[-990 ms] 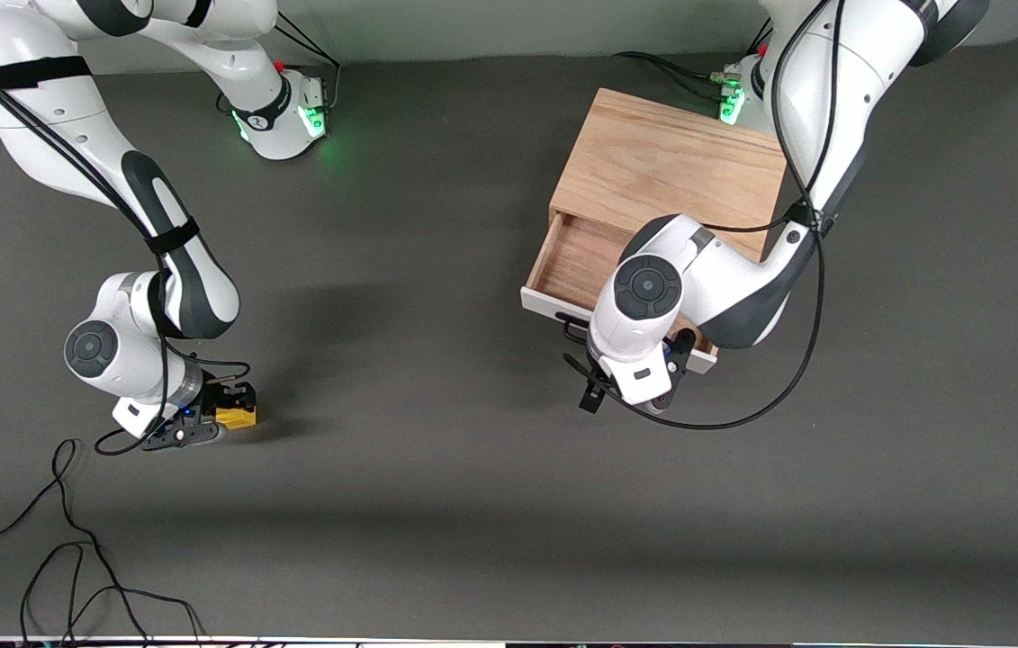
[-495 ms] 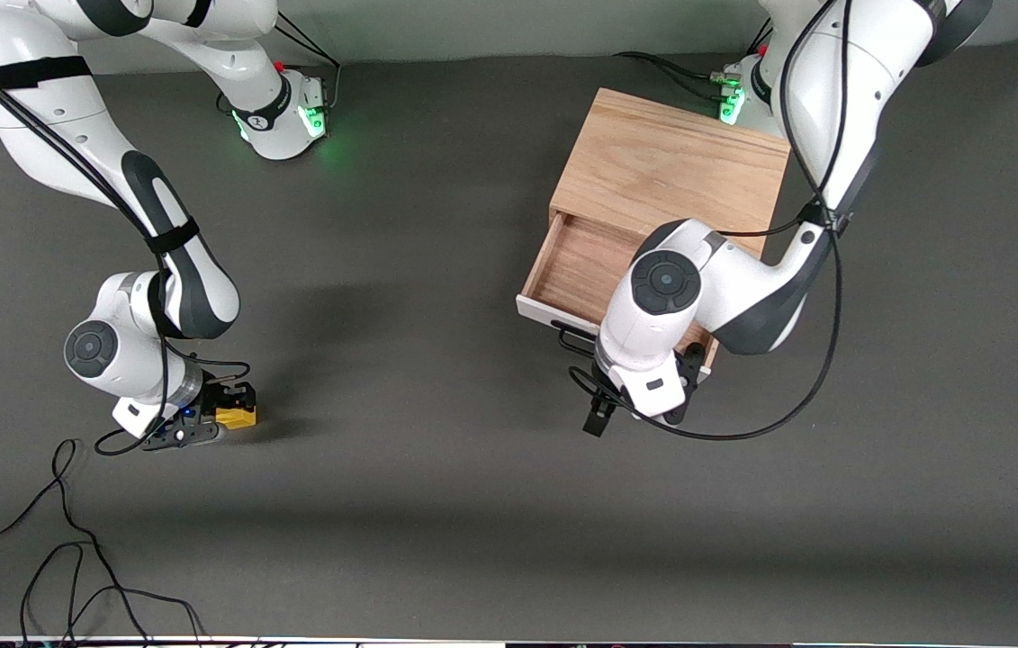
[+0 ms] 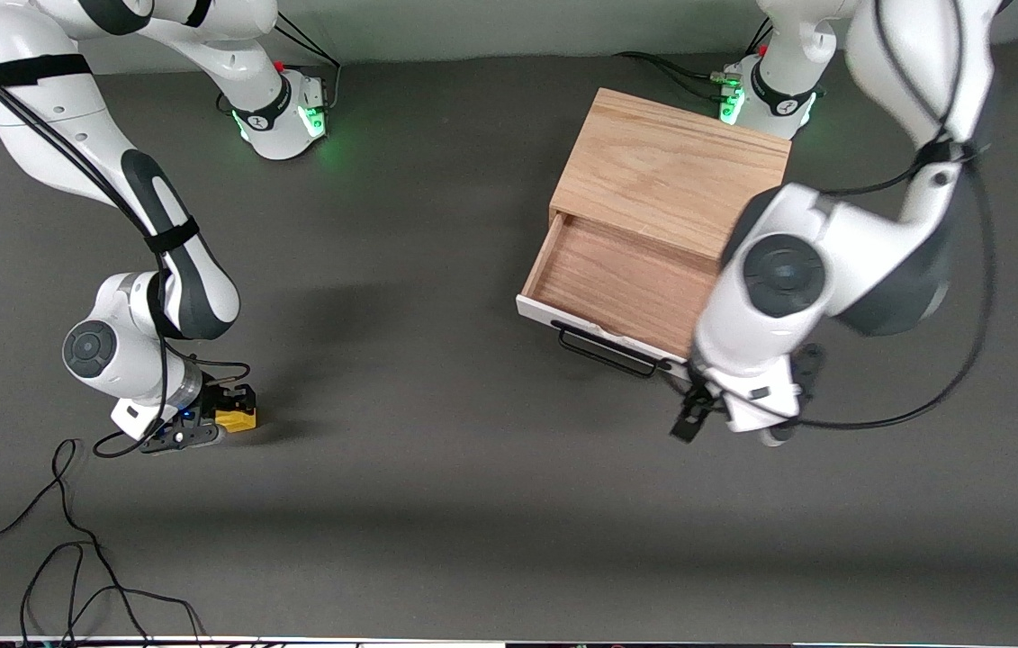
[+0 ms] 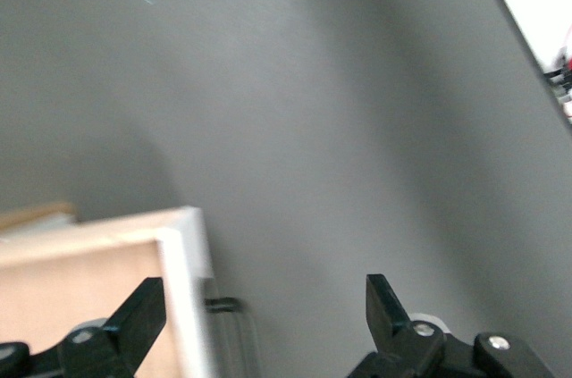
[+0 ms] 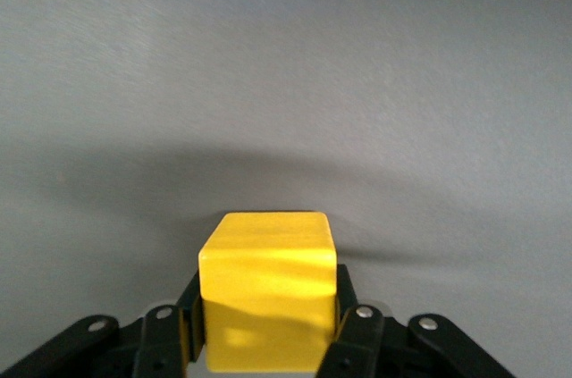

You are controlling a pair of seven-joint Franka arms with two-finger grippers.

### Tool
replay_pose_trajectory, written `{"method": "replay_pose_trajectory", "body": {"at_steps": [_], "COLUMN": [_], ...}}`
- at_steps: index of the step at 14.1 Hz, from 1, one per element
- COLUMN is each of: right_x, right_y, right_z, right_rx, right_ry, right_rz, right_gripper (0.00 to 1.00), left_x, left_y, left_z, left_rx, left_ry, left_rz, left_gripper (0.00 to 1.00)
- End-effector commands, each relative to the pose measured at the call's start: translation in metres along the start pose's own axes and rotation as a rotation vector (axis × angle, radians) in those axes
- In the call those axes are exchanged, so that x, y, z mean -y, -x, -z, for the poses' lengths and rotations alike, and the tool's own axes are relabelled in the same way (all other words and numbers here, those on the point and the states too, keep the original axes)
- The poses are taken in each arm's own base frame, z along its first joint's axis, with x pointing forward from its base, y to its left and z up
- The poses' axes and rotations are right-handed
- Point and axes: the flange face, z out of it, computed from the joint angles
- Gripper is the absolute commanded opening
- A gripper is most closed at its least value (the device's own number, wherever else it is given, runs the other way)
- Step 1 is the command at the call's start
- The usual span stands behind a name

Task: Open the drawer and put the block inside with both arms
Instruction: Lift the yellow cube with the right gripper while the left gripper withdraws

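Note:
The drawer (image 3: 617, 283) stands pulled out of the light-oak box (image 3: 671, 166), showing its bare wood floor, white front panel and black bar handle (image 3: 606, 354). My left gripper (image 3: 698, 416) is open and empty, raised over the table just off the handle's end toward the left arm's end; its wrist view shows the drawer's corner (image 4: 183, 262) and the handle (image 4: 228, 306) between the spread fingers. My right gripper (image 3: 225, 407) is shut on the yellow block (image 3: 237, 417) at table level at the right arm's end. The block (image 5: 266, 302) sits squarely between the fingers.
Black cables (image 3: 67, 558) lie looped on the dark table near the front edge at the right arm's end. The two arm bases (image 3: 283, 108) stand along the table's back edge.
My left gripper has let go of the handle and swung away toward the left arm's end, uncovering the drawer. The drawer slid out slightly more. The right arm has hardly moved.

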Motion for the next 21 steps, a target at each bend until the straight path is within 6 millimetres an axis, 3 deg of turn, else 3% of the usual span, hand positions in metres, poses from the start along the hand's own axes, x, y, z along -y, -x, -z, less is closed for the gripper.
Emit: {"method": "replay_pose_trajectory", "body": {"at_steps": [1,4,7,10,13,16,19,21], "right_x": [0.016,0.053,0.131,0.204,0.267,0.349,0.425,0.458], "right_y": [-0.020,-0.050,-0.071,-0.074,-0.067,-0.062,-0.056,-0.052], "right_z": [0.049,0.110,0.190,0.263,0.314,0.337,0.326,0.316], "right_rx": [0.031,0.094,0.137,0.151,0.117,0.068,0.017,-0.008], "right_ry": [-0.003,-0.005,-0.006,-0.039,-0.125,-0.197,-0.278,-0.311], "right_rz": [-0.014,-0.072,-0.181,-0.327,-0.431,-0.545,-0.619,-0.604], "right_gripper": [0.06,0.06,0.06,0.06,0.06,0.06,0.06,0.06], "left_x": [0.054,0.113,0.165,0.197,0.211,0.223,0.223,0.230], "left_y": [-0.039,-0.085,-0.112,-0.122,-0.114,-0.117,-0.116,-0.128], "left_z": [0.042,0.073,0.088,0.089,0.090,0.092,0.104,0.105], "left_rx": [0.099,0.157,0.198,0.209,0.194,0.169,0.121,0.130], "left_ry": [-0.078,-0.116,-0.120,-0.133,-0.138,-0.127,-0.109,-0.090], "left_rz": [-0.183,-0.367,-0.544,-0.699,-0.814,-0.879,-0.968,-0.974], "left_gripper": [1.00,1.00,1.00,1.00,1.00,1.00,1.00,1.00]}}
